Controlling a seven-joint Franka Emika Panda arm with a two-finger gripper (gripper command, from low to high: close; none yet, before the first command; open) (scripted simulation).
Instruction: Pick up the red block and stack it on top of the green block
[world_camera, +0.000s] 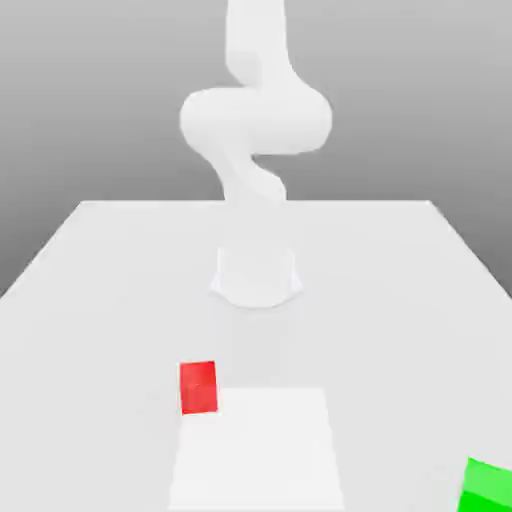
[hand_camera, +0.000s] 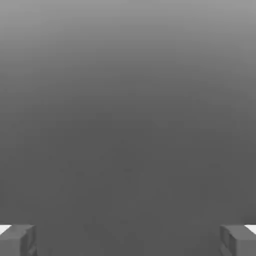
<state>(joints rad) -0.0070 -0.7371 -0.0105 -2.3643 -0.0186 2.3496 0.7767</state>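
Exterior view, left to right. The red block (world_camera: 198, 387) rests flat on the white counter (world_camera: 90, 300) in the lower left-centre of the frame, touching the upper left corner of a brighter white square patch (world_camera: 258, 450) that occupies the lower centre. I read this patch as a flat marking and not a third object. The arm (world_camera: 256, 130) rises from its base in the centre of the frame and coils upward out of the top edge, so its hand is not seen here. The green block (world_camera: 488, 486) sits in the lower right corner, partly cut by the frame edge and well apart from the red block; I judge that the carry must cross the patch.

Hand view, left to right. One finger (hand_camera: 17, 240) shows at the lower left corner and the other at the lower right, so I report the jaws (hand_camera: 128, 241) as spread wide and holding nothing. Between them lies only grey background: neither block appears, which I take to mean that the hand is raised and aimed away from the counter, with no descent onto the red block begun.
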